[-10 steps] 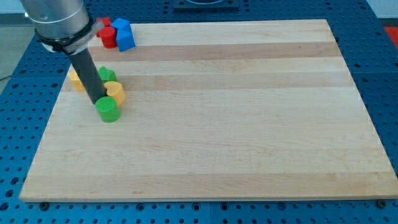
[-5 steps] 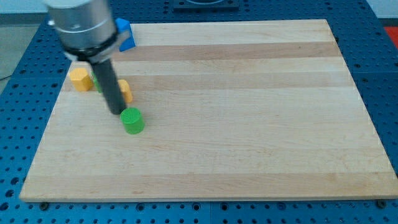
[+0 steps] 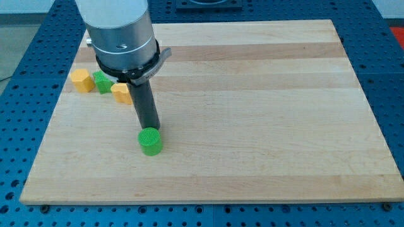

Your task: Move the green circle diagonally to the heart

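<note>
Green circle [image 3: 150, 141] stands on the wooden board [image 3: 265, 113], in the lower left part of the view, alone and well apart from the other blocks. The rod's tip [image 3: 151, 128] is just at its upper edge, touching it or almost touching; I cannot tell which. This arm has no fingers, so nothing is grasped; the block is only pushed from behind.

The step in hand seems to be the push itself. Where the heart is, I cannot say for sure: no block in view shows a clear heart shape. Near the board's left edge I see a yellow block [image 3: 80, 81], a small green block [image 3: 101, 82] and a second yellow block [image 3: 122, 93], partly hidden by the rod [image 3: 146, 104]. The wide grey body of the arm [image 3: 120, 31] covers the upper left corner.

The next move, in my judgement, needs the tip kept on the upper side of the circle, so the push goes diagonally. The round block may slip sideways off the tip.

The rod stands nearly vertical under the grey body.
</note>
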`<state>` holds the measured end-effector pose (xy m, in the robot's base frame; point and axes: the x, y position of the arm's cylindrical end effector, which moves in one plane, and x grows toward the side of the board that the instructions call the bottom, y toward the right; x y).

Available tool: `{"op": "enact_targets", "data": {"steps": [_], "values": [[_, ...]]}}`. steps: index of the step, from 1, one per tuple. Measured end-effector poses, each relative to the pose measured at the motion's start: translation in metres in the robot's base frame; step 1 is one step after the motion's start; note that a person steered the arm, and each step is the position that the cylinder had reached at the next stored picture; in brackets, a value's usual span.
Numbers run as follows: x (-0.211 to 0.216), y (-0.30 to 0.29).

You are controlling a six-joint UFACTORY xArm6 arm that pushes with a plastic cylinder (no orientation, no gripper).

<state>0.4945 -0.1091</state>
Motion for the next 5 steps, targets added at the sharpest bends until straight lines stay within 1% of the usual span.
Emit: {"op": "enact_targets", "data": {"steps": [1, 2, 3, 4, 5], "values": [[0.0, 0.0], [0.022, -0.017], [0.039, -0.017], [0.04, -0.019], [0.04, -0.078]]}}
